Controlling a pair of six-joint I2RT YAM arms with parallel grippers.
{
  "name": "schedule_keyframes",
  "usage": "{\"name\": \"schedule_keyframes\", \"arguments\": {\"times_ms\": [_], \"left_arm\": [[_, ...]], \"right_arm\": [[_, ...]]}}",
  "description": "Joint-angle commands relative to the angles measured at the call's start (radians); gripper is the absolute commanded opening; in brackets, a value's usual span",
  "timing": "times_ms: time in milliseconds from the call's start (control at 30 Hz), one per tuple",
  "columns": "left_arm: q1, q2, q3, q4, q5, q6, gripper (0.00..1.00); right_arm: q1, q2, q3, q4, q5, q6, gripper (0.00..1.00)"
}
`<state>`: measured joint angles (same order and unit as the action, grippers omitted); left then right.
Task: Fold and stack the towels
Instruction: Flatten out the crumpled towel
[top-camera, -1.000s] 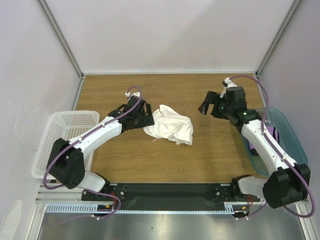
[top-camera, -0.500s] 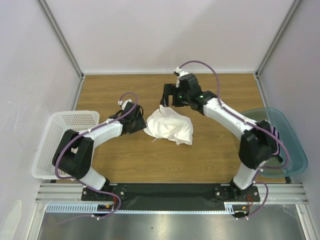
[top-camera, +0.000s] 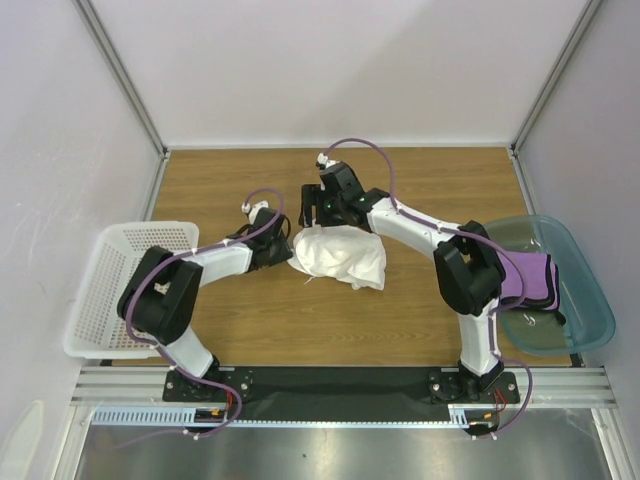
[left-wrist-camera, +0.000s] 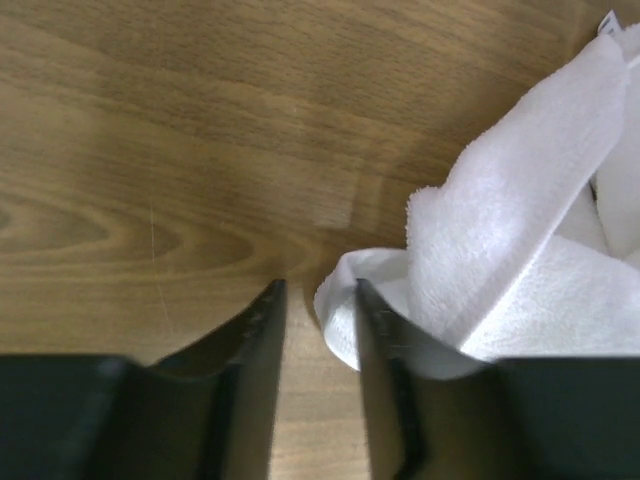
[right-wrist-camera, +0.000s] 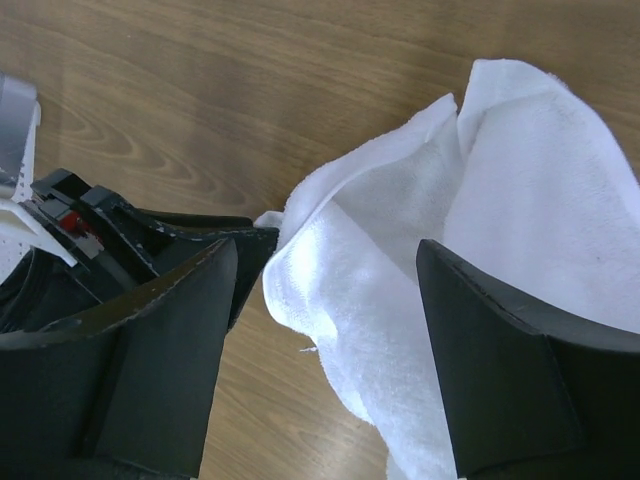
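Note:
The large white towel (top-camera: 342, 256) lies crumpled in the middle of the table. My left gripper (top-camera: 281, 249) sits low at its left edge. In the left wrist view the left gripper (left-wrist-camera: 318, 292) has narrow jaws with bare wood between them, and the white towel (left-wrist-camera: 520, 260) curls against the right finger (left-wrist-camera: 375, 340). My right gripper (top-camera: 314, 211) hovers over the towel's upper left corner. In its wrist view the right gripper (right-wrist-camera: 328, 255) is open wide, straddling a fold of the white towel (right-wrist-camera: 400, 300). A purple towel (top-camera: 528, 279) lies in the teal bin.
A white perforated basket (top-camera: 95, 300) stands at the left table edge. The translucent teal bin (top-camera: 585, 305) stands at the right edge. The left gripper's black body (right-wrist-camera: 150, 235) shows close beside the right gripper's left finger. Grey walls enclose the table.
My right arm swung from the table's right side across to the white towel's upper left and narrowed slightly. My left gripper pressed in at the towel's left edge and its jaws narrowed.

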<state>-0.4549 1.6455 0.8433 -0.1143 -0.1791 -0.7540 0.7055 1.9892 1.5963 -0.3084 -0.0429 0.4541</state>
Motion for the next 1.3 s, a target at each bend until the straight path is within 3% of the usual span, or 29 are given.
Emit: {"name": "schedule_keyframes", "arguments": {"times_ms": [0,333,433,467,600,833,1167,1267], "left_arm": [[0.004,0.014,-0.032,0.093,-0.003,0.013,0.33],[0.031,-0.004,-0.085,0.168,0.007,0.038,0.07],[0.042,-0.029,-0.102,0.176,0.009,0.053,0.00],[0.045,-0.035,-0.111,0.176,0.006,0.056,0.00],[0.079,-0.078,-0.115,0.154,0.009,0.068,0.00],[0.209,-0.185,-0.026,0.041,0.020,0.087,0.00],[0.369,-0.320,0.167,-0.070,-0.091,0.101,0.01],[0.450,-0.320,0.230,-0.087,-0.062,0.094,0.00]], "right_arm": [[0.002,0.048,0.044,0.064,-0.017,0.053,0.76],[0.028,0.184,0.125,0.111,-0.029,0.087,0.69],[0.032,0.207,0.155,0.112,-0.026,0.087,0.53],[0.032,0.217,0.162,0.111,-0.019,0.086,0.37],[0.031,0.194,0.209,0.062,0.027,0.046,0.00],[-0.053,-0.002,0.229,-0.011,0.224,-0.092,0.00],[-0.296,-0.314,0.113,-0.095,0.287,-0.189,0.00],[-0.349,-0.386,0.083,-0.109,0.296,-0.210,0.00]]}}
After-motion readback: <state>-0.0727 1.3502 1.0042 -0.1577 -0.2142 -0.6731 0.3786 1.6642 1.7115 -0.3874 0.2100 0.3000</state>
